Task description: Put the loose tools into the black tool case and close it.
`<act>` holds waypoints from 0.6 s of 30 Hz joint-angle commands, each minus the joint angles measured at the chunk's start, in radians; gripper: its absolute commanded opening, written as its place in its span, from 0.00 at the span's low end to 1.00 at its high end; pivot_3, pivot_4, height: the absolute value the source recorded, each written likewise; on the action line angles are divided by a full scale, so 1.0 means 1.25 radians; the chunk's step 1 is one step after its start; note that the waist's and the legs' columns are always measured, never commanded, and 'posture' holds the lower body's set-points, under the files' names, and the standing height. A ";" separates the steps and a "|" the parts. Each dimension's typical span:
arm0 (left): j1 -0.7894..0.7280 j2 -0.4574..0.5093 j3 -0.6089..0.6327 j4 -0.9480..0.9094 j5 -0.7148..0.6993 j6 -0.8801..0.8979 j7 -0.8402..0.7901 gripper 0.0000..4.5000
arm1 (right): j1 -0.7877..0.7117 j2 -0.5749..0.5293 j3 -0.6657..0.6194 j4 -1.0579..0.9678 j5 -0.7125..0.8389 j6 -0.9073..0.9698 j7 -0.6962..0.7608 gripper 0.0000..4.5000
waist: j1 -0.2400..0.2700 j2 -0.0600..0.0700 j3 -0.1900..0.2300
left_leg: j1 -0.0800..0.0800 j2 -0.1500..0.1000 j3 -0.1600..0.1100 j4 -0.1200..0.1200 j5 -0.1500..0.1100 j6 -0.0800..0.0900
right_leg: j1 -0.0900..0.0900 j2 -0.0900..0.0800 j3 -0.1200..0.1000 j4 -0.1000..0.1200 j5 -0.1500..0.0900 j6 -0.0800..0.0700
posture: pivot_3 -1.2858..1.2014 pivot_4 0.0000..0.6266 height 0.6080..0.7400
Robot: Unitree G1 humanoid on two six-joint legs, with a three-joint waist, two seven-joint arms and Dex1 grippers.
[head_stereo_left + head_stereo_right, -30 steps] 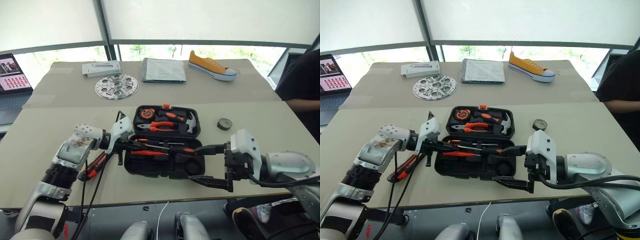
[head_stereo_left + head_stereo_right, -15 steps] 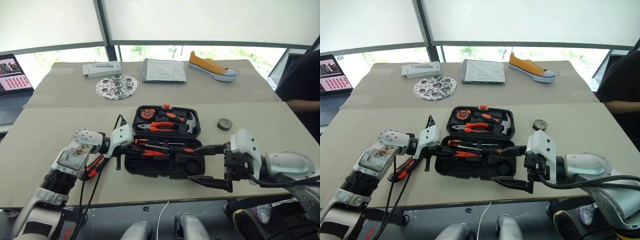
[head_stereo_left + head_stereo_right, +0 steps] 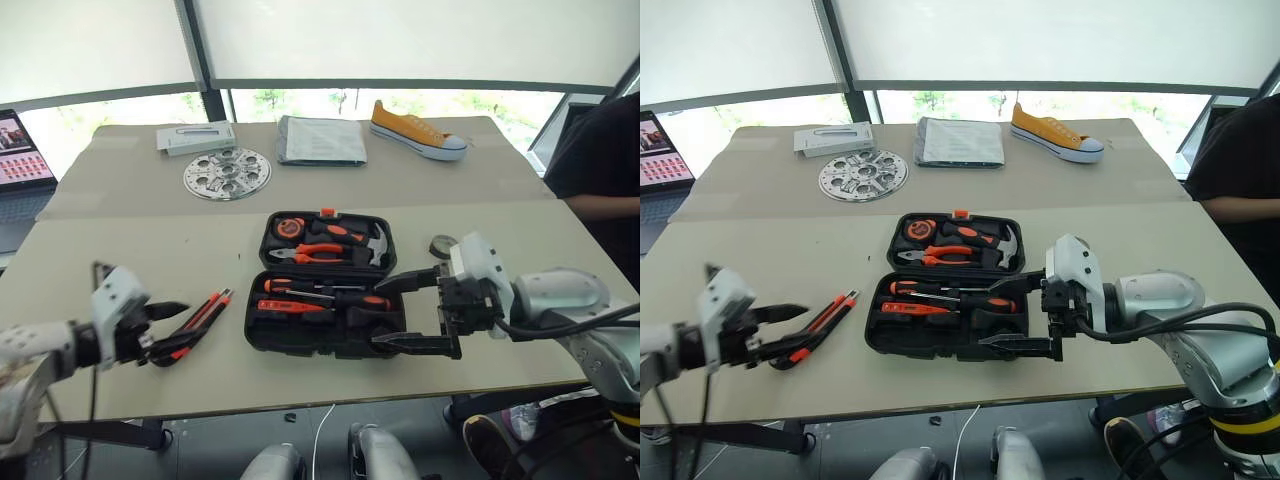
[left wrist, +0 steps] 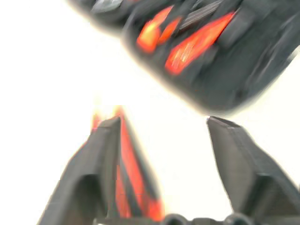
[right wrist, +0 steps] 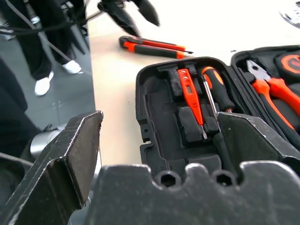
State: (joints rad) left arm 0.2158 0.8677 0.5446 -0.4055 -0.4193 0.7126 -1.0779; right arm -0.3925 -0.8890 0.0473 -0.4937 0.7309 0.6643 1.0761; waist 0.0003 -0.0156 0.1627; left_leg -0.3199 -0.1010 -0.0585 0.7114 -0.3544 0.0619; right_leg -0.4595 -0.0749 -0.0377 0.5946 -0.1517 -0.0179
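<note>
Table [image 3: 120, 250], left gripper [image 3: 168, 322] withdrawn, fingers open

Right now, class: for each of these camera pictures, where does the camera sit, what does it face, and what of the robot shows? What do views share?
Left eye and right eye: on the head, looking forward and down at the table, the open tool case and both arms.
Left wrist: on the left arm, along its open fingers toward the case, with the orange knife on the table below them.
Right wrist: on the right arm, over its open fingers, into the case.
Shared: every view shows the case.
</note>
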 commanded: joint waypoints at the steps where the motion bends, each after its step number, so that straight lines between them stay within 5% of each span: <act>1: 0.084 0.000 0.102 -0.066 0.007 0.022 0.031 1.00 | -0.031 0.016 0.022 0.019 -0.022 -0.039 0.042 1.00 | 0.009 0.000 0.000 | 0.000 0.000 0.000 0.000 0.000 0.000 | 0.001 0.000 0.000 0.000 0.000 0.000 | 0.52 0.24 1.00; 6: 0.096 0.001 0.060 -0.091 0.016 0.029 0.093 1.00 | -0.043 0.033 0.038 0.033 -0.042 -0.047 0.062 1.00 | 0.023 0.000 0.000 | 0.000 0.000 0.000 0.000 -0.001 -0.001 | 0.001 -0.001 0.000 0.000 0.000 0.000 | 0.52 0.24 1.00; 18: -0.145 0.071 -0.281 0.074 0.088 0.091 0.175 1.00 | -0.002 0.038 0.002 -0.044 -0.038 -0.029 0.007 1.00 | 0.006 0.000 0.000 | 0.000 0.000 0.000 -0.001 0.000 -0.001 | -0.001 0.000 -0.001 0.000 0.000 0.000 | 0.52 0.24 1.00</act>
State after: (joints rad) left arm 0.0490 0.9405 0.2302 -0.3481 -0.3410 0.8315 -0.8717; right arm -0.3970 -0.8440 0.0878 -0.5064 0.6701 0.6302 1.1017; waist 0.0080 -0.0153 0.1628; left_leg -0.3197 -0.1016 -0.0585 0.7103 -0.3548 0.0611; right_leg -0.4603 -0.0752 -0.0391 0.5951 -0.1512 -0.0183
